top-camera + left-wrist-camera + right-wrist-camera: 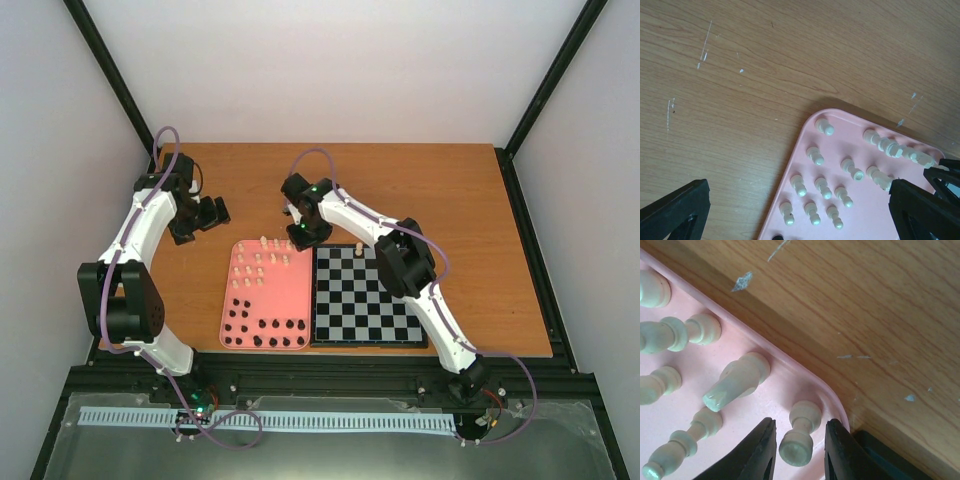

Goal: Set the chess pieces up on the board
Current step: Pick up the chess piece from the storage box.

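Two jaws of the left gripper (208, 213) stand wide apart, left of the pink tray (290, 295). The right wrist view shows the right gripper (801, 423), jaws slightly apart, close on both sides of a cream piece (796, 447) in the tray's corner. Only the top view shows the whole board (365, 300), right of the tray.

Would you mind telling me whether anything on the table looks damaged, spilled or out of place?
Only the table itself: its wood top carries pale scratches and chips beside the pink tray. The chess pieces on the tray look upright, none spilled.
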Controlling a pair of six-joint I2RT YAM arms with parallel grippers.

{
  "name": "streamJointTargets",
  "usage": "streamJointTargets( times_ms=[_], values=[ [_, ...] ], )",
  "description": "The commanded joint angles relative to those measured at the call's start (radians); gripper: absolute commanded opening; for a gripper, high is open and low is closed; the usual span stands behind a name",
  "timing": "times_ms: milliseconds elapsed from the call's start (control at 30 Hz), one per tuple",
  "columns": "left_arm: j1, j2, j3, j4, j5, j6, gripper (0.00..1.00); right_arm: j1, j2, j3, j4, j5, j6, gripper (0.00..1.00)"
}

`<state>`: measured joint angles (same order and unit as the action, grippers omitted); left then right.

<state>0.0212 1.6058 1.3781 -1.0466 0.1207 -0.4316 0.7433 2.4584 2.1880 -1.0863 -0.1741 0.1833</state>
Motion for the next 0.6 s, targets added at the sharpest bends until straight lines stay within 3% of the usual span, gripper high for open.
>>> streamJointTargets(
  times_ms=[0,300,567],
  values=[
    [-0.002,-0.006,0.003,0.014,0.014,-0.011,1.00,0.008,0.017,0.039,-0.017,0.021,0.002,0.27],
    [-0.003,-0.004,0.003,0.016,0.019,-0.011,1.00,0.008,0.018,0.058,-0.022,0.020,-0.007,0.15],
    [-0.002,-0.007,0.001,0.015,0.019,-0.009,1.00,0.009,-0.055,0.067,-0.044,0.011,-0.009,0.11]
  ],
)
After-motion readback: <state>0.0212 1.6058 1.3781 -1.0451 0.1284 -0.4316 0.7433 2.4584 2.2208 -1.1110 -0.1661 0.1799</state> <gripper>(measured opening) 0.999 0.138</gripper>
